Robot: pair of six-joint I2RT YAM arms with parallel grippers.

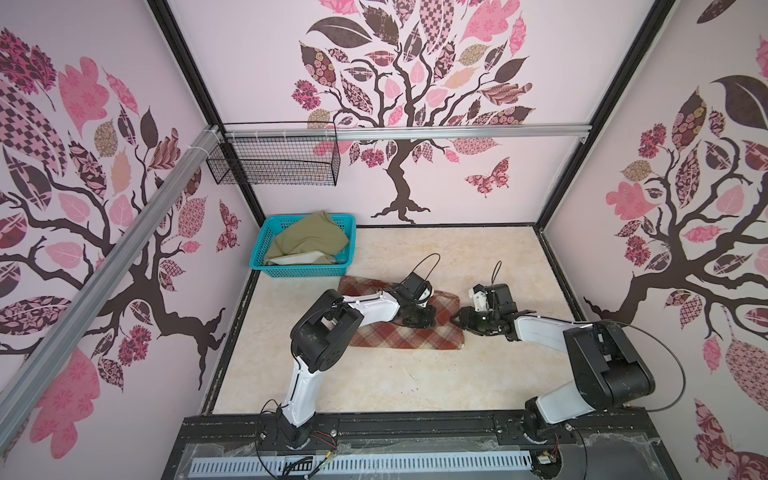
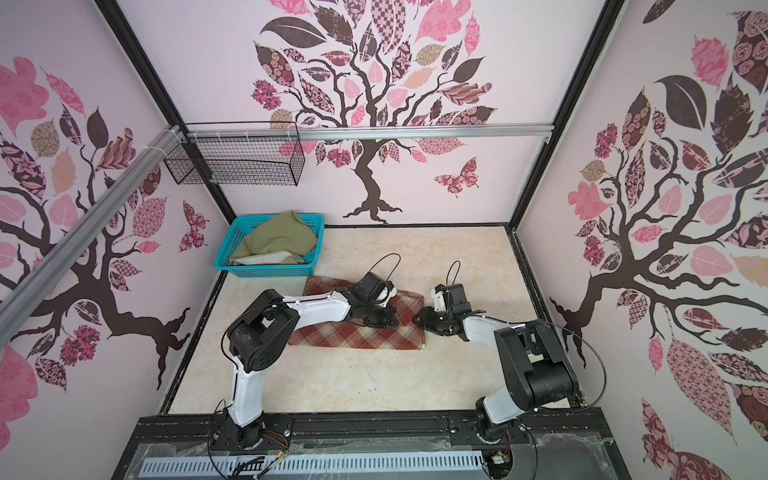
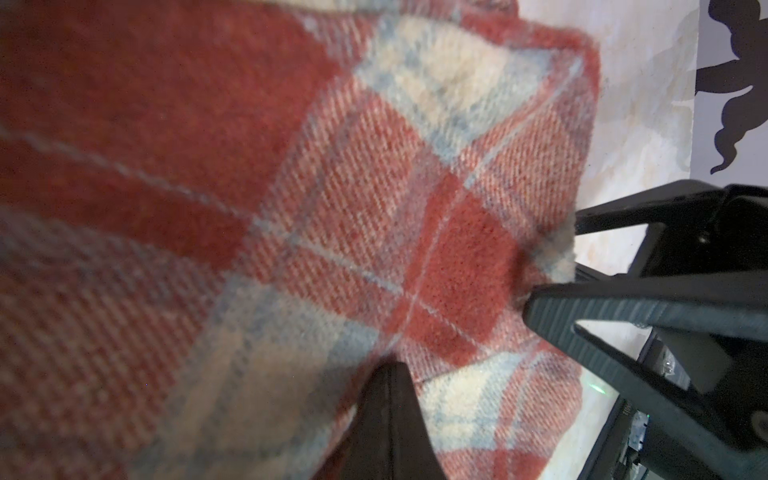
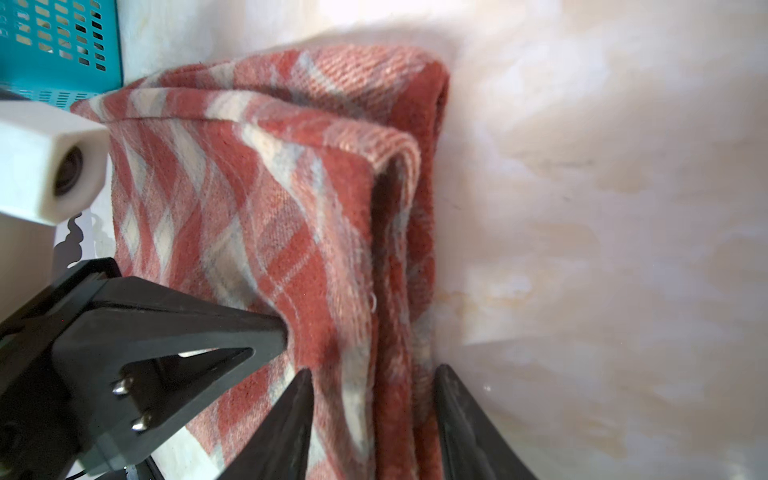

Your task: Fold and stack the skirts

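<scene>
The plaid skirt (image 1: pixel 409 337) (image 2: pixel 365 337) lies folded in layers on the table, mid-left. My left gripper (image 1: pixel 430 316) (image 3: pixel 388 368) is shut, its tip resting on top of the plaid cloth (image 3: pixel 374 174) near its right end. The right gripper (image 1: pixel 456 320) (image 4: pixel 374 374) meets that end from the right, and its fingers (image 4: pixel 291 415) stand open around the folded layers of the plaid skirt (image 4: pixel 291 208). An olive-green skirt (image 1: pixel 311 241) (image 2: pixel 278 241) lies crumpled in the turquoise basket (image 1: pixel 303 272) (image 2: pixel 266 272), its pale lining showing.
The basket stands at the table's back left corner, just behind the plaid skirt. A black wire basket (image 1: pixel 274 162) hangs on the back wall above it. Walls enclose the table on three sides. The arm bases sit on the black front rail (image 1: pixel 415 428).
</scene>
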